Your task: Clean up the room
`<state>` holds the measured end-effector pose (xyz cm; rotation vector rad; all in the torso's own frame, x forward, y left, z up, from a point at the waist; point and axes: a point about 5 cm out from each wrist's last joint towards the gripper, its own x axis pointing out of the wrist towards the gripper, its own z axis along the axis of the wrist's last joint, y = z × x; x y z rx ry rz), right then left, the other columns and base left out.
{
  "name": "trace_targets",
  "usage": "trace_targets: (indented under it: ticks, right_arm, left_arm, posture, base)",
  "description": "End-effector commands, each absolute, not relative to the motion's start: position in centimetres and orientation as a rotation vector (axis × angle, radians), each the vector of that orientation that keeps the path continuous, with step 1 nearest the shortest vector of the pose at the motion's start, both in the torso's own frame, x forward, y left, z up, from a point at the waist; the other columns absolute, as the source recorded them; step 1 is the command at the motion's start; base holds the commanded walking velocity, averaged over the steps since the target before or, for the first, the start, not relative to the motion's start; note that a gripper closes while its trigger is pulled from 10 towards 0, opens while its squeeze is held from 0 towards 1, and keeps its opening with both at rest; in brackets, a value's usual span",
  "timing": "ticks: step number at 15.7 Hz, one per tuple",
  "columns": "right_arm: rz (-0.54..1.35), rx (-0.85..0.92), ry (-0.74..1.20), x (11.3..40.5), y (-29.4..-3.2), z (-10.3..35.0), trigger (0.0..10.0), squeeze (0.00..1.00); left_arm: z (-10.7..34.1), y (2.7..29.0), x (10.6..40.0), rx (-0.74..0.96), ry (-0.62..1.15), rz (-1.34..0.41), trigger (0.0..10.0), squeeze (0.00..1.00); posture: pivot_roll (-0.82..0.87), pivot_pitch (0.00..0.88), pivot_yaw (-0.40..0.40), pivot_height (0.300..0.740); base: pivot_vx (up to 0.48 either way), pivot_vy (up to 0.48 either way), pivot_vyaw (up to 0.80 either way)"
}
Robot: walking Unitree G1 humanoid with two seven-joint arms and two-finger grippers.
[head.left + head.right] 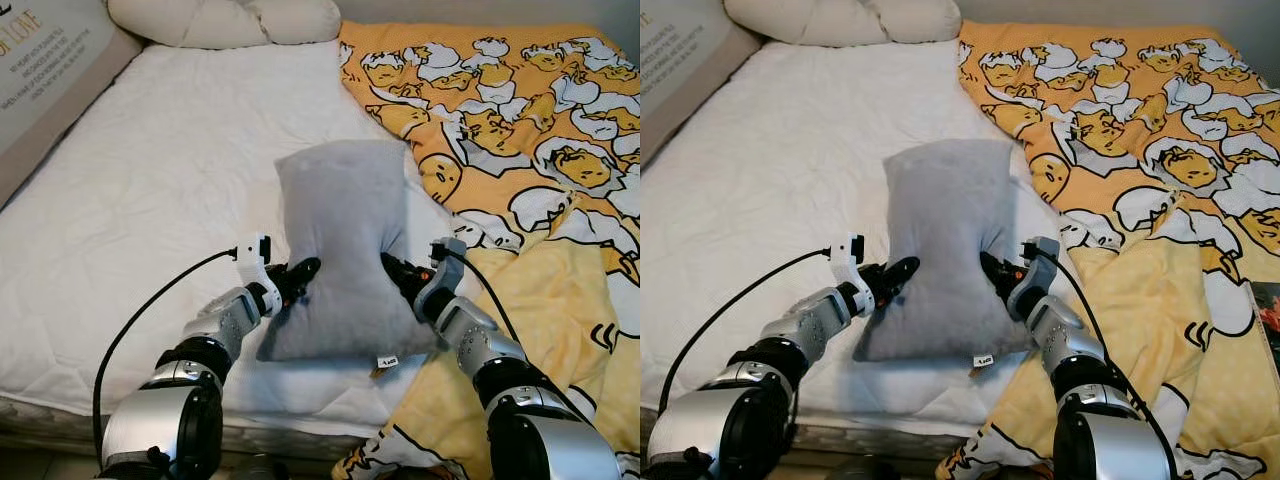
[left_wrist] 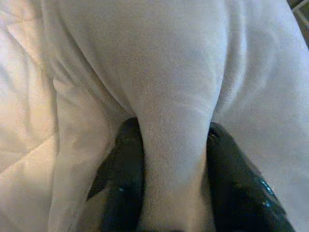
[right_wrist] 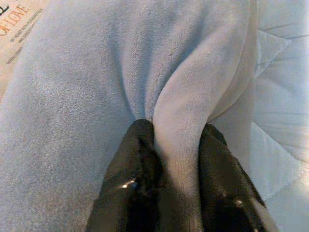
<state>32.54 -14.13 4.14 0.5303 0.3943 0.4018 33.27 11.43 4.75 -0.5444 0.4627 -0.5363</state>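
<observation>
I have the grey pillow (image 1: 340, 255) pinched from both sides: my left gripper (image 1: 297, 277) clamps a fold on its left edge, my right gripper (image 1: 397, 270) its right edge. It's plush, rectangular, resting on the white quilted mattress (image 1: 150, 200) beside the yellow cartoon blanket (image 1: 530, 130).

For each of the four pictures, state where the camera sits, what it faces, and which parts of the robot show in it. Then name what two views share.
Left eye view: on the head, facing forward and down at the bed; both silver arms show, left tool and right tool gripping the grey pillow.
Right eye view: same head, same scene, with the yellow blanket.
Left wrist view: along the left tool's fingers, pinching a pillow fold.
Right wrist view: along the right tool's fingers, pinching another fold.
Shared: all views show the grey pillow.
</observation>
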Motion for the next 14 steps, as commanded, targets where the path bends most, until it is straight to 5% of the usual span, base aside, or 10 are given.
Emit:
trace_targets:
  ticks: [1, 8, 9, 14]
  right_arm:
    - [0.435, 0.537, 0.457, 31.9, -13.0, 3.2, 0.0, 0.00]
    - [0.404, 0.483, 0.401, 32.2, -13.0, 3.7, 0.0, 0.00]
    - [0.389, 0.516, 0.388, 32.5, -13.1, 4.1, 0.0, 0.00]
    - [0.391, 0.574, 0.190, 33.3, -14.0, 7.2, 0.0, 0.00]
  left_arm:
    - [4.3, 10.9, 32.9, -0.548, 0.497, -0.543, 0.0, 0.00]
    - [5.2, 10.8, 33.5, -0.448, 0.455, -0.573, 0.0, 0.00]
    - [6.2, 10.9, 34.3, -0.329, 0.401, -0.538, 0.0, 0.00]
    - [10.9, 9.9, 35.3, -0.323, 0.170, -0.623, 0.0, 0.00]
  posture:
    - [0.01, 0.026, 0.056, 0.740]
    - [0.01, 0.025, 0.063, 0.740]
    - [0.02, 0.023, 0.061, 0.740]
    - [0.04, 0.000, 0.028, 0.740]
  base:
    - [0.000, 0.000, 0.00]
    - [0.000, 0.000, 0.00]
    - [0.000, 0.000, 0.00]
    - [0.000, 0.000, 0.00]
